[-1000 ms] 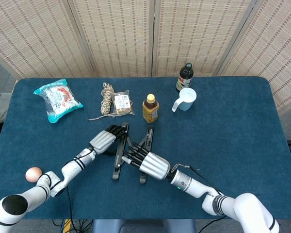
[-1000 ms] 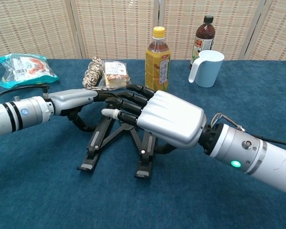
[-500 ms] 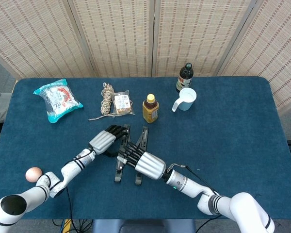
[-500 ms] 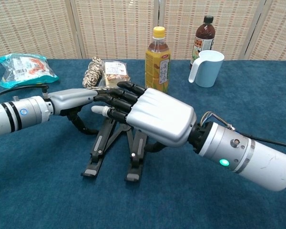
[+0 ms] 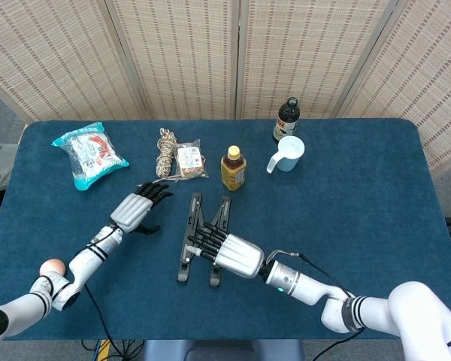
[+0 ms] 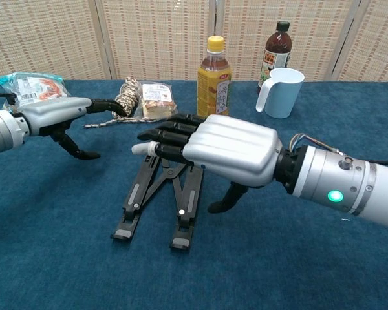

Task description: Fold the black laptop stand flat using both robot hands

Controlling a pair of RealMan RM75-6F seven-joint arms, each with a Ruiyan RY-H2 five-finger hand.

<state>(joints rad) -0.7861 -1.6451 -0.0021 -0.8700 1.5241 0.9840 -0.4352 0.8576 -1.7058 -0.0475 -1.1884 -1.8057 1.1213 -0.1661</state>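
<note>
While the right hand (image 6: 229,158) hovers palm-down over the black folding metal laptop stand (image 5: 203,237), fingers extended side by side and holding nothing, contact with the stand cannot be told. Stand lies low on the blue tablecloth (image 5: 376,203), legs still apart. Left hand (image 5: 135,209) sits apart to its left, fingers spread, empty.
</note>
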